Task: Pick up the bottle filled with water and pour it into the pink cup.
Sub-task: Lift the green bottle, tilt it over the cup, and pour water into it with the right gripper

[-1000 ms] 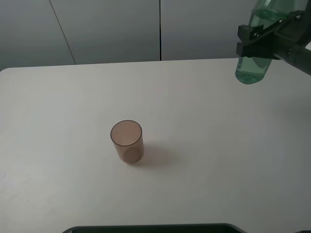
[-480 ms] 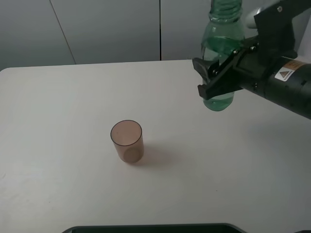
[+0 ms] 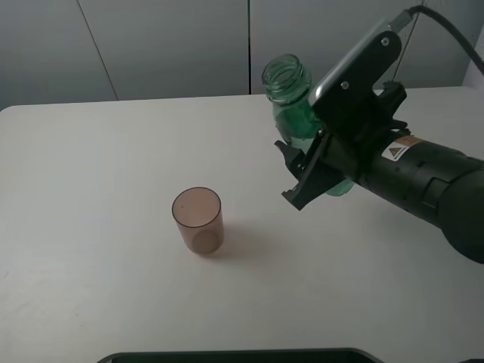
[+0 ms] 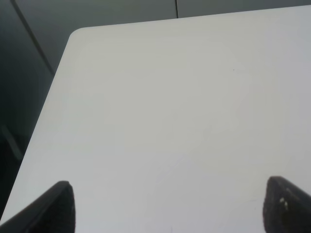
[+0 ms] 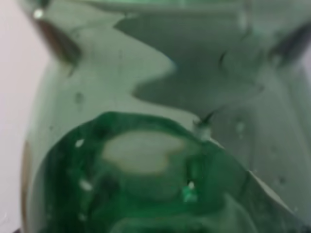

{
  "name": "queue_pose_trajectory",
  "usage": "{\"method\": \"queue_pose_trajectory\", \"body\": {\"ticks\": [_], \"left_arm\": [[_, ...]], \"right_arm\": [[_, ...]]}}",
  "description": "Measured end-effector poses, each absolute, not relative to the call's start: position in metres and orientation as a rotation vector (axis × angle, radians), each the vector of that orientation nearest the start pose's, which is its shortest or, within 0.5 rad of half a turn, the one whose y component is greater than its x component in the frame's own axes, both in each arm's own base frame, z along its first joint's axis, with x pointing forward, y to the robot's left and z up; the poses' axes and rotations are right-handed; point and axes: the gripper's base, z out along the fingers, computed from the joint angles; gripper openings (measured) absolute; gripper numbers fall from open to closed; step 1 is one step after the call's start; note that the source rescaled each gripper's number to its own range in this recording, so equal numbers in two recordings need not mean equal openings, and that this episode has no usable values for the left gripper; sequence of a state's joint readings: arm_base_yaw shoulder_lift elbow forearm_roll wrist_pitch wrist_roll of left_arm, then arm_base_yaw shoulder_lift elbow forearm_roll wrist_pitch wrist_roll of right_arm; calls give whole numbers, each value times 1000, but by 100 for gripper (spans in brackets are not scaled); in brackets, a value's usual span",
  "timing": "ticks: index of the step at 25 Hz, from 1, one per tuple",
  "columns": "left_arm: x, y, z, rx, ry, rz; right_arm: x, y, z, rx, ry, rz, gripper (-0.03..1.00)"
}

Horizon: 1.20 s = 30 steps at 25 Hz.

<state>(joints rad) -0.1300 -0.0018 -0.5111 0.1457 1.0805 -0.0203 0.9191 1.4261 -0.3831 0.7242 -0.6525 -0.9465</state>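
Exterior high view: a white table (image 3: 91, 189) is filling most of the scene, with grey wall panels (image 3: 166, 45) running behind it. Left of centre, the pink cup (image 3: 197, 220) is standing upright on the table, its mouth open and facing up, and nothing is touching it. To its right and well apart from it, the bottle (image 3: 293, 113) is sitting in the clamped jaws of the right gripper (image 3: 296, 172), which are pressing against its green body from both sides. The bottle is leaning, its uncapped ribbed neck pointing up and toward the cup's side, while its base is lying mostly hidden behind the gripper. The black right arm (image 3: 423, 189) is stretching in from the right edge.

In the left wrist view, the left gripper (image 4: 172, 206) is hanging over a rounded table corner with its two dark fingertips spread wide and nothing between them.

In the right wrist view, the see-through green bottle is filling the frame, blurred, too close for any detail.
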Motion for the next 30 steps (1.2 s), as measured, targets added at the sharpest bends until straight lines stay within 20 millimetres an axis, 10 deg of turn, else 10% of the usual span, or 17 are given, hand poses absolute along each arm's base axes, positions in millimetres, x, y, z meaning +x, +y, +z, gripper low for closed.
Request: {"method": "queue_pose_trajectory", "body": {"ticks": [30], "left_arm": [[-6, 13, 279, 102, 2041, 81]], "right_arm": [[197, 190, 161, -1385, 1508, -467, 0]]}}
